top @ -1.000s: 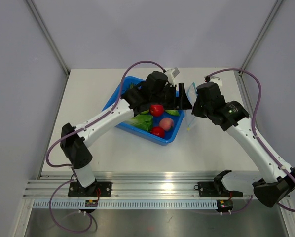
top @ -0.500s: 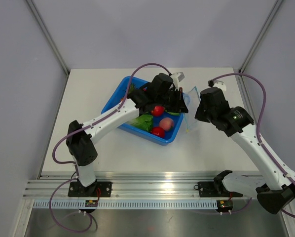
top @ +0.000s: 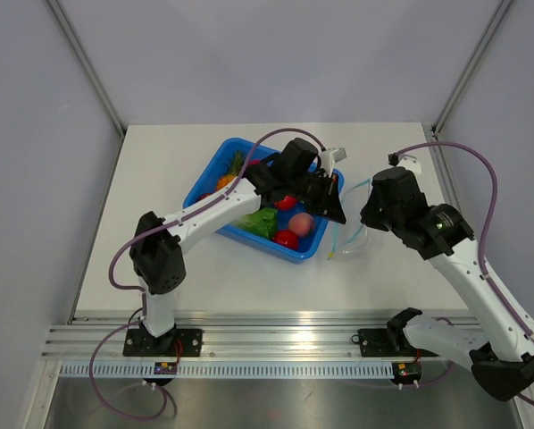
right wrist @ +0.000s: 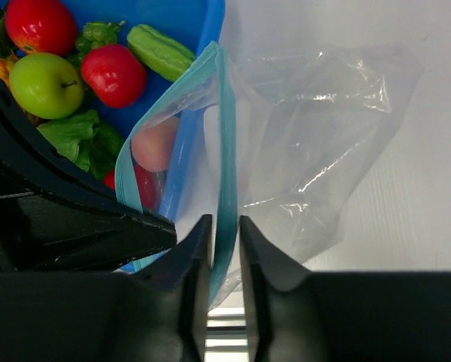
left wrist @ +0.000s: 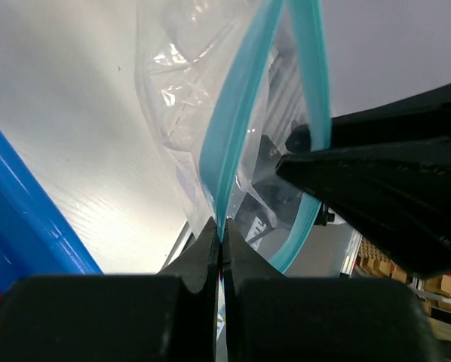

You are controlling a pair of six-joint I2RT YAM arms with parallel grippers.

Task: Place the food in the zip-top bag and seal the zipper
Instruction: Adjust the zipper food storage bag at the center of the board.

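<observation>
The clear zip-top bag (top: 354,234) hangs just right of the blue tray (top: 215,166), its mouth spread apart. My left gripper (left wrist: 222,240) is shut on one side of the teal zipper (left wrist: 230,143). My right gripper (right wrist: 224,234) is open a little, and the other zipper (right wrist: 225,151) side runs loosely between its fingers. The food lies in the tray: a green apple (right wrist: 44,84), red apples (right wrist: 114,74), a green pepper (right wrist: 161,51), lettuce (right wrist: 82,139) and a pineapple (top: 231,170). A pink peach (right wrist: 156,147) shows through the bag film. I see no food inside the bag (right wrist: 323,136).
The tray's right rim (right wrist: 214,30) lies right beside the bag mouth. My left arm (top: 204,210) reaches across the tray. White table (top: 160,259) surrounds it, with grey walls around and a metal rail (top: 276,344) at the near edge.
My left gripper has closed on one zipper side. The right jaws have parted slightly and that arm has drawn right, spreading the bag's mouth.
</observation>
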